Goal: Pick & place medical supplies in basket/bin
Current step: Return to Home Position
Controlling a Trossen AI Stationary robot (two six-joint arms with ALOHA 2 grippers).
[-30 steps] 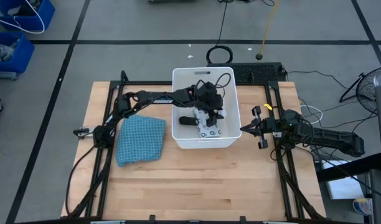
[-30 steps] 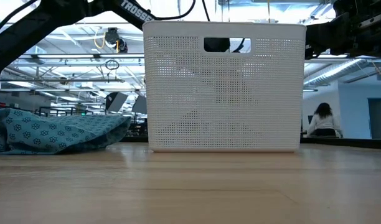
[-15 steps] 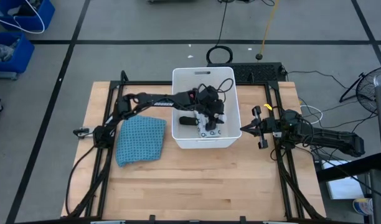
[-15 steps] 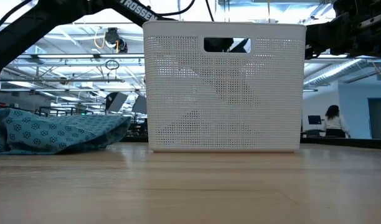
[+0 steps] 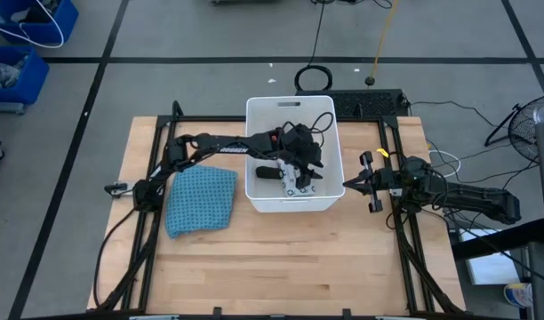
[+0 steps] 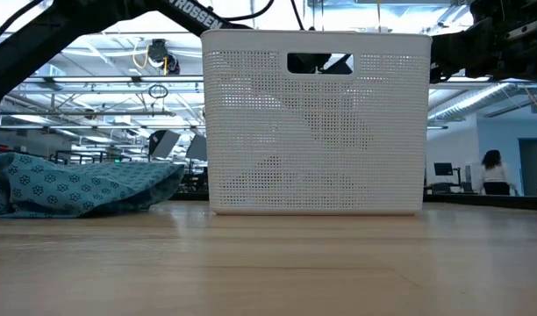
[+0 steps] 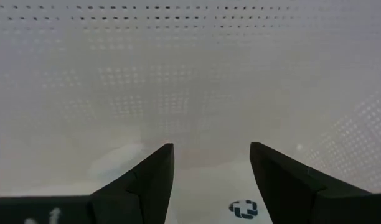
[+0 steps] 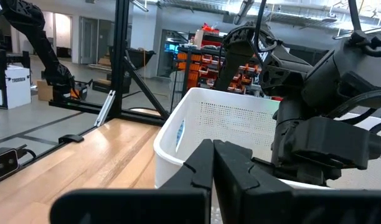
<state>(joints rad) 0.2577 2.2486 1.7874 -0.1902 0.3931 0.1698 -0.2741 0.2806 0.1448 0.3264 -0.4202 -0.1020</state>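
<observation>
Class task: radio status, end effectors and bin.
Left end effector open, inside white perforated plastic bin. Right end effector shut, beside bin. Teal cloth apart.

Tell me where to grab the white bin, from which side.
Likely the white bin by its handle slot, in the end wall nearest the low camera: come from that side, one finger through, one over the rim. Too wide to span. Left gripper is open inside it; right gripper waits beside.
</observation>
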